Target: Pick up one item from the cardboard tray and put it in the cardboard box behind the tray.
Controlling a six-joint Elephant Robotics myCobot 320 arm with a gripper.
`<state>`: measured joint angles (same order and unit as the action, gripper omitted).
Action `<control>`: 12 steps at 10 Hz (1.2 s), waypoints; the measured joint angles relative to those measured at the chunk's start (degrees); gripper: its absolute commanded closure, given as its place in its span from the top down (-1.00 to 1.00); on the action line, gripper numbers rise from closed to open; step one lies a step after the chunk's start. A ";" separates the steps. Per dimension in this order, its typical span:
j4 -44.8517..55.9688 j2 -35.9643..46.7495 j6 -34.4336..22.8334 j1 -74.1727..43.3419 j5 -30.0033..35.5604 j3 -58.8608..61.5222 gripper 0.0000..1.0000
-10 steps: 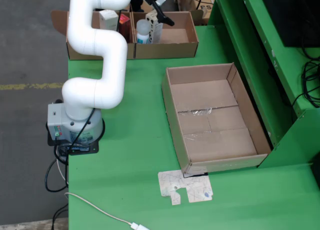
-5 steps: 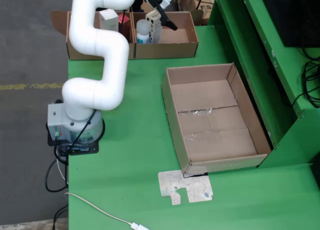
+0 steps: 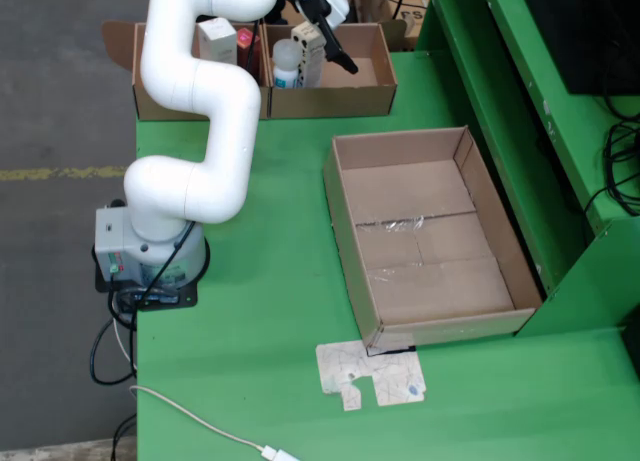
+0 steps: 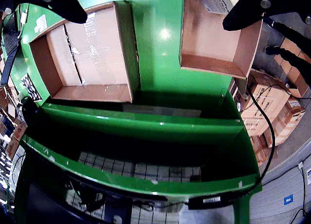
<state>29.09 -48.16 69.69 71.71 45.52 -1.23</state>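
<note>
Your gripper hangs wide and empty over the far box at twelve o'clock, where the items sit, so the tray looks cleared.

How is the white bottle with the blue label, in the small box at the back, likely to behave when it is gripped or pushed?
The white bottle stands upright and looks tall for its base, so a side push would probably tip it. Its round body might roll once it is down. It looks like smooth plastic, so it could slip in a light grip.
</note>
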 measured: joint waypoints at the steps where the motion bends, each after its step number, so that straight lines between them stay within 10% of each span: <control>1: 2.11 1.93 0.00 -0.96 0.88 0.00 1.00; 12: 21.53 1.14 -2.28 -9.40 5.10 9.57 1.00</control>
<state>50.62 -47.02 67.41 62.31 50.62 8.34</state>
